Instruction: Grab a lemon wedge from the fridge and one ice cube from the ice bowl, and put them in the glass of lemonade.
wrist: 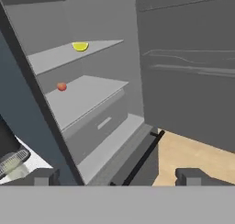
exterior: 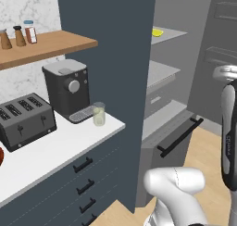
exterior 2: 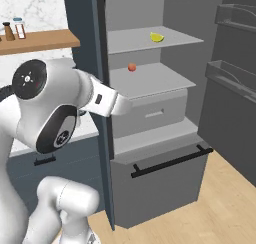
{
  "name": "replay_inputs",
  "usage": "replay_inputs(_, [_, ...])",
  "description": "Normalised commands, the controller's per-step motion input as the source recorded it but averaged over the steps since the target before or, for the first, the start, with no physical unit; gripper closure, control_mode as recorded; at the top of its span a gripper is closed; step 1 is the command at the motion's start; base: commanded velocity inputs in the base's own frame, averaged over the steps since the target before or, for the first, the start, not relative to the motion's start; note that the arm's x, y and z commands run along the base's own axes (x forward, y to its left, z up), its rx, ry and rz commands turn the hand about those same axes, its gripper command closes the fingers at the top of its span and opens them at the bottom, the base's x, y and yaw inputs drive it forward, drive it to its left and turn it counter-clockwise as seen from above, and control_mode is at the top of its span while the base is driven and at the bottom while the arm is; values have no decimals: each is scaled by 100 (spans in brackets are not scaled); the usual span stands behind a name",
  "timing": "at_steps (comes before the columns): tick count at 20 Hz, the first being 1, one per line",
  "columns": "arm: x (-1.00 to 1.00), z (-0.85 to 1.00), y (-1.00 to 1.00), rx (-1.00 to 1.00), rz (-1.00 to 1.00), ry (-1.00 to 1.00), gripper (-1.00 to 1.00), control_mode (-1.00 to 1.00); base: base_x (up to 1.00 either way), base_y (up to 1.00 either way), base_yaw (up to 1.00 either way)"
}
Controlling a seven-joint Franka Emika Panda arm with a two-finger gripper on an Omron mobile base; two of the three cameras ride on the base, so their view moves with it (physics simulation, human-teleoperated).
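Note:
The fridge (exterior 2: 150,115) stands open, its door swung out to the right. On its top shelf lies the yellow lemon wedge (exterior 2: 157,37), also seen as the lemon wedge (exterior: 157,33) and the lemon wedge (wrist: 80,46). My gripper (wrist: 118,178) hangs in front of the fridge (wrist: 98,103), well short of the shelves, open with nothing between its fingertips (wrist: 193,176). The glass of lemonade (exterior: 99,114) stands on the white counter by the coffee machine. A reddish-brown sliver at the counter's left edge is the ice bowl (exterior: 1,156).
A small red fruit (exterior 2: 131,67) sits on the middle shelf, above a grey drawer (exterior 2: 150,113). The dark blue-grey cabinet panel (exterior: 115,58) stands between counter and fridge. A coffee machine (exterior: 68,86) and toaster (exterior: 25,121) sit on the counter. Door racks (exterior 2: 232,78) jut out at right.

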Motion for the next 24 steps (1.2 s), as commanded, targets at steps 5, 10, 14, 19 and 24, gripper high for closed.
replay_inputs(5, [-54,0,56,0,3,14,-100,-100,0,0,0])
replay_inputs(10, [-48,-39,36,0,0,1,-100,-100,0,0,0])
replay_inputs(14, [-7,0,5,0,0,0,-100,-100,0,0,0])
replay_inputs(19, [0,0,0,0,0,0,-100,-100,0,0,0])
replay_inputs(24, [4,0,-42,4,13,-14,-100,-100,0,0,0])
